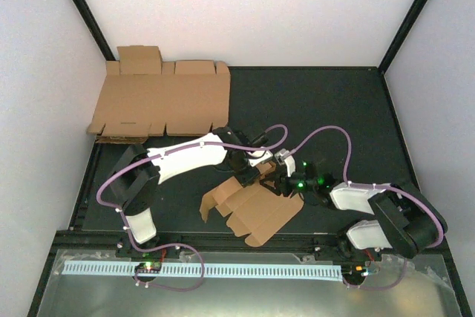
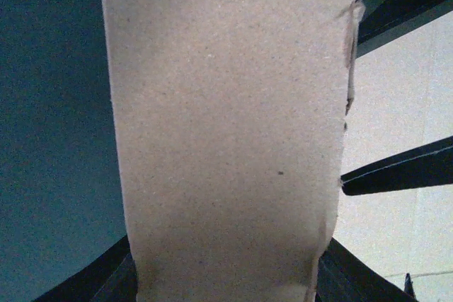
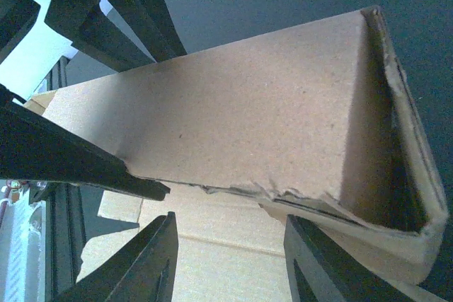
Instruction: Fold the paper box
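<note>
Brown paper box (image 1: 256,213) half-folded; right gripper (image 3: 230,228) jaws apart.

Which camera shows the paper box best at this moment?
Top external: the whole half-folded paper box shows, flaps and outline. Left wrist gives mostly one plain panel down the middle; right wrist, one raised wall and corner up close.

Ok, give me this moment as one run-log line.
stage: paper box half-folded | left pincer: at raised flap, grip unclear | right pincer: open under flap | flat sheets: far-left corner
</note>
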You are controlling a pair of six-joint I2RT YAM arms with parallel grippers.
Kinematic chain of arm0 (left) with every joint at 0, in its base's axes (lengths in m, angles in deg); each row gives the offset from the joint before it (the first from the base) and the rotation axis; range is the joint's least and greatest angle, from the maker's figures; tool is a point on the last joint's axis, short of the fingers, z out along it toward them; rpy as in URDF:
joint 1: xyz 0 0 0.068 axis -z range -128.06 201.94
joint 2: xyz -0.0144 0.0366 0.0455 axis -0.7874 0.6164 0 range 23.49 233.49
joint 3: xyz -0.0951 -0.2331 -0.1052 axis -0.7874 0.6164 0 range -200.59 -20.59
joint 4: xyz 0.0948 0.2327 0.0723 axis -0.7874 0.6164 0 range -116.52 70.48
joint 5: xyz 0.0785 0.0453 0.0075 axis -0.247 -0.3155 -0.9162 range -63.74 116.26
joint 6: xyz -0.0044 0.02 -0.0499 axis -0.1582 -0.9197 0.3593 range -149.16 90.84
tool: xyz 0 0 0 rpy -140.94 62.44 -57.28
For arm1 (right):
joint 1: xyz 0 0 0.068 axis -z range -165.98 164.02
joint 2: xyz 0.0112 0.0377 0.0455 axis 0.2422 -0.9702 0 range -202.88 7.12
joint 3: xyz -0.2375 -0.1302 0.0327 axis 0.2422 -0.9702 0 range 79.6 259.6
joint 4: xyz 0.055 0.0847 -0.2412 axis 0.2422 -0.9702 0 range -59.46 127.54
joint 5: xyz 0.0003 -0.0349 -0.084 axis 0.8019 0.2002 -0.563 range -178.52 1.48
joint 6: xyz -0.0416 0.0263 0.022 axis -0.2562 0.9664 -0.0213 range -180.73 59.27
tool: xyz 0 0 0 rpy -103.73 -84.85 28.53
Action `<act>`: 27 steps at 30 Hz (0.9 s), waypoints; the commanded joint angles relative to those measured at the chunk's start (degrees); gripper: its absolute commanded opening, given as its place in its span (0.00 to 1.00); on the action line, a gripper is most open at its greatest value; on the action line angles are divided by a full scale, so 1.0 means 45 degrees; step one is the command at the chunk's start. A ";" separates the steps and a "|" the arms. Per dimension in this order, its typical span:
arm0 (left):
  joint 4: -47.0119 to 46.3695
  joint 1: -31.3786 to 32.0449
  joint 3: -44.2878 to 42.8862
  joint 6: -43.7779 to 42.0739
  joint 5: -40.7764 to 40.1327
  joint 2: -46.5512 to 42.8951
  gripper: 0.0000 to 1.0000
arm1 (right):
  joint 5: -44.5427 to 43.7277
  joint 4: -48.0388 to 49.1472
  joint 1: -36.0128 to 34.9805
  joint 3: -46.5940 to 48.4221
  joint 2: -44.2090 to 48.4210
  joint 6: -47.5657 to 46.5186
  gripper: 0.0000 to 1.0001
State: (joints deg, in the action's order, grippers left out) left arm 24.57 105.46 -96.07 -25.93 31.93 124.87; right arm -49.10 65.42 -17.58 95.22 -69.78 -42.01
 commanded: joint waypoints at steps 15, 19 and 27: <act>-0.0369 -0.0388 -0.0423 -0.0068 0.3392 -0.0067 0.48 | -0.0890 0.0135 -0.0206 0.0084 0.0014 -0.0702 0.45; -0.0268 -0.0342 -0.0406 0.0041 0.2877 0.0120 0.48 | -0.0825 0.0812 -0.0206 -0.0085 0.0144 -0.0515 0.45; -0.0286 0.0231 -0.0310 0.1138 0.0053 0.0366 0.45 | -0.2070 0.3084 -0.0206 -0.1250 0.1147 0.0525 0.50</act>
State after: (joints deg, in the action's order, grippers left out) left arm 23.80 104.22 -96.22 -23.81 36.08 125.62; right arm -52.45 69.55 -18.28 92.01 -67.53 -41.96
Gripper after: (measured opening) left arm 0.474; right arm 0.484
